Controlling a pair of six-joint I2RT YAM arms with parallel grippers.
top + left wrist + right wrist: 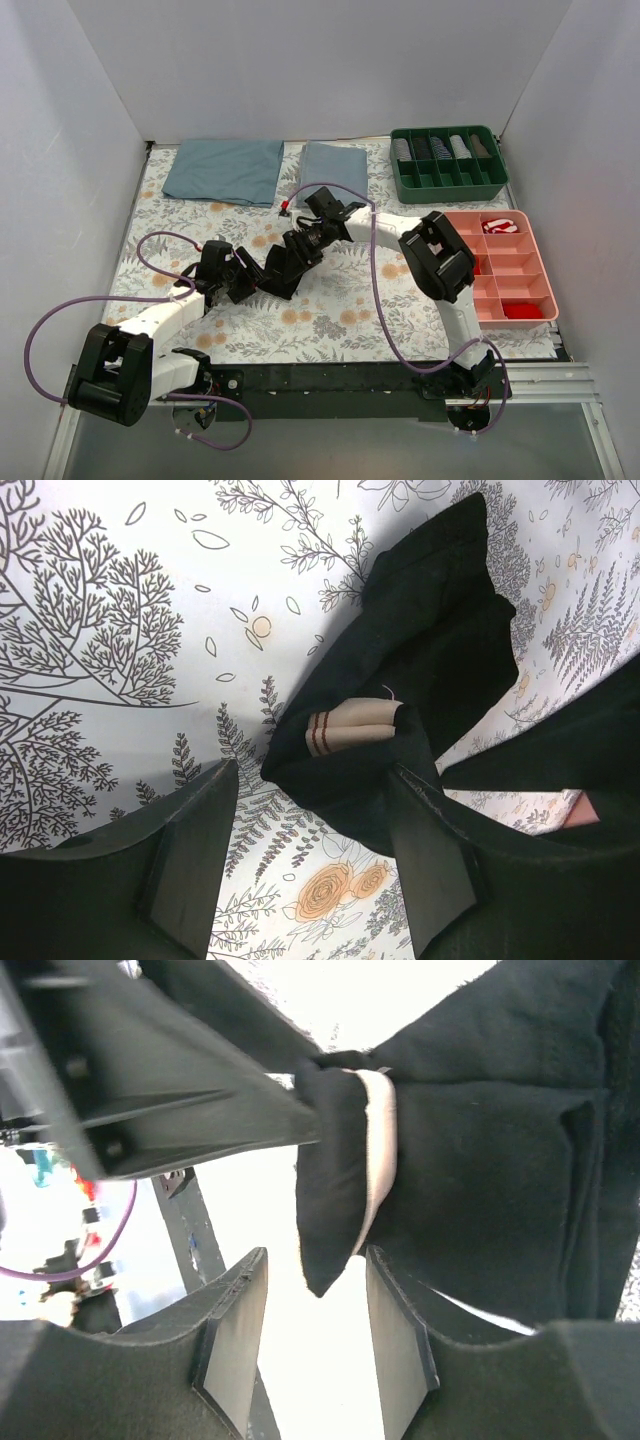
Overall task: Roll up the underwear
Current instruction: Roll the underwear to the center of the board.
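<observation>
Black underwear (440,650) | crumpled, folded over | tan waistband (350,730) exposed at fold

this is a robotics lab cell, nothing homely about it. plain white panels (300,60) box the surface (340,310) in on three sides, and a floral printed cloth is spread over it. two black-and-white robot arms, the left arm (165,315) and the right arm (450,290), are bolted to a black base rail (320,380) at the near edge, with purple cables (377,300) looping loose off them. bare aluminium frame bars (560,380) show beside the rail. at the far side sit folded blue-grey cloths (225,170), a green tray (450,190) and, nearer along the right side, a pink tray (512,265), both split into compartments holding small rolled garments.
</observation>
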